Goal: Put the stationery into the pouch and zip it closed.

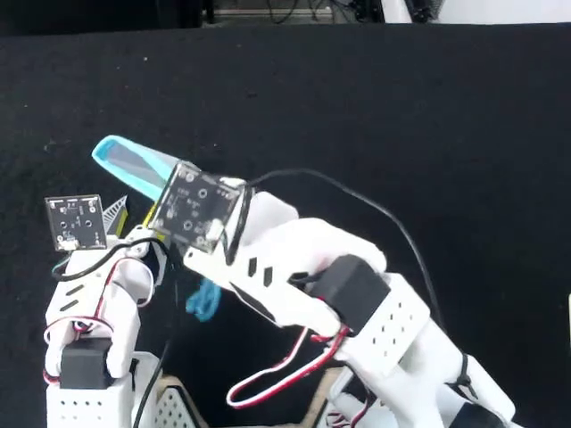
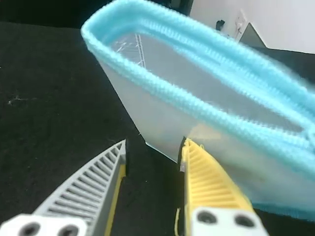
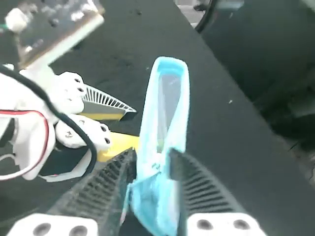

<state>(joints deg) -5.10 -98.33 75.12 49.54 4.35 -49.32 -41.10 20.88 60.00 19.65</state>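
Right gripper [image 3: 151, 158]: part open and opening at one end of the pouch [image 3: 165, 98], with the light-blue fabric between its two dark ribbed fingers [image 3: 114, 183].
Left gripper [image 2: 152, 147]: released and holding nothing, with a clear gap between its grey finger and its yellow finger.
Left fingers against the pouch: in the left wrist view the yellow finger [image 2: 209, 184] is laid against the translucent side wall, and the grey finger [image 2: 96, 184] is kept apart from it over the black cloth.
Left gripper from the right wrist: the grey finger [image 3: 106, 101] and the yellow finger [image 3: 118, 142] are seen just beside the pouch, on its flank.
Pouch [image 2: 197, 98]: a translucent body with a fuzzy light-blue edging, stood on edge and stretched away from the right gripper. From above, the pouch [image 1: 134, 160] is seen between the two wrist boards and beyond them.
Zip: whether it is drawn cannot be told.
Small blue piece [image 1: 203, 299]: seen beneath the right arm, near the left arm; what it is cannot be told.
Table [image 1: 401, 116]: covered in black cloth.
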